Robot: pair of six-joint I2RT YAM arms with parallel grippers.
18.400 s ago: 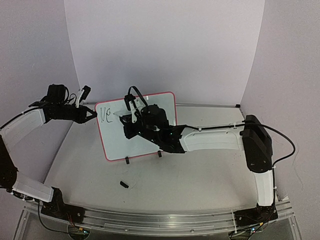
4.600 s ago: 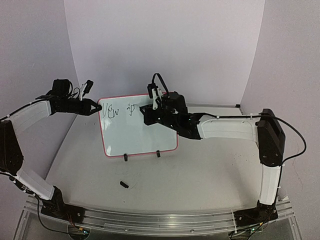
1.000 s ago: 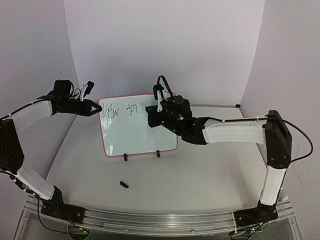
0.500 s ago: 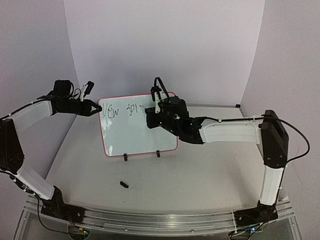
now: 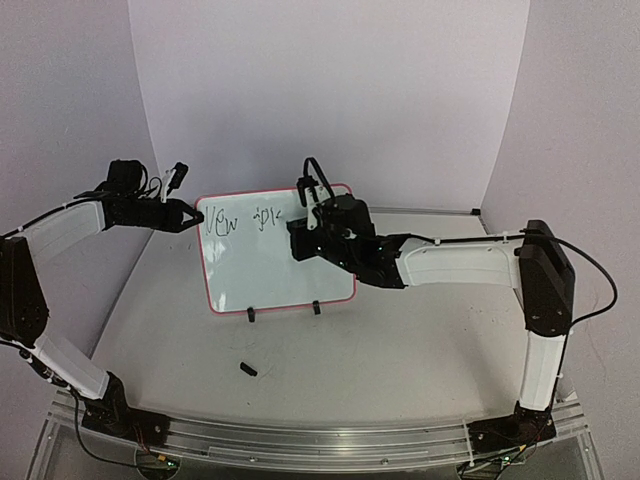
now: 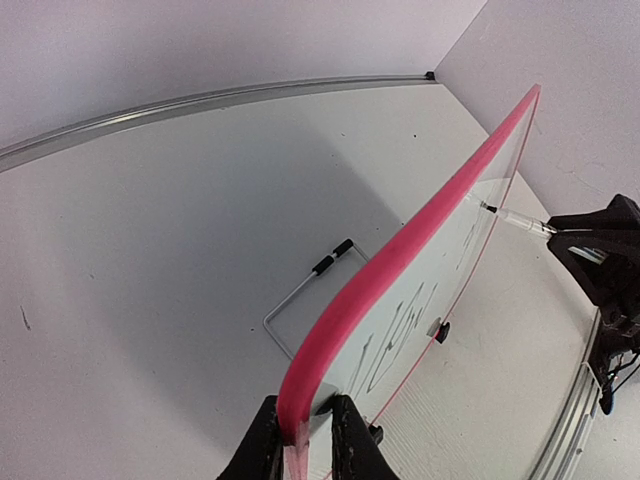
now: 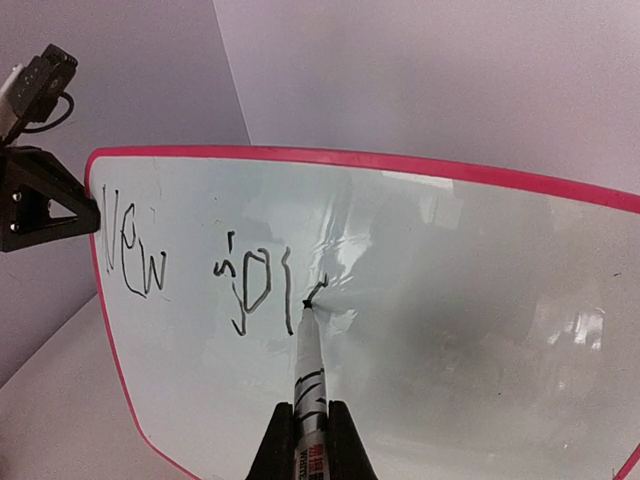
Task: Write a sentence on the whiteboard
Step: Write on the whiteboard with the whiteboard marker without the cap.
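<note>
Writing is midway: the thin black handwritten sentence [image 7: 245,290] reads "New" plus part of a second word on the white, pink-rimmed whiteboard [image 5: 280,270], which stands upright. The left gripper [image 6: 305,435] pinches its edge. The right gripper [image 7: 310,435] clasps the white-barrelled, black-tipped marker [image 7: 308,375], tip on the board. Next, the letter likely needs finishing with light, even pressure.

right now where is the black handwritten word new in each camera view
top external: black handwritten word "New" at the upper left of the pink-rimmed white whiteboard, left of centre.
left wrist: lower centre, steeply foreshortened on the board face.
right wrist: left side, left of the white-barrelled marker.
shared landmark: the left gripper clamped on the board edge beside the word.
</note>
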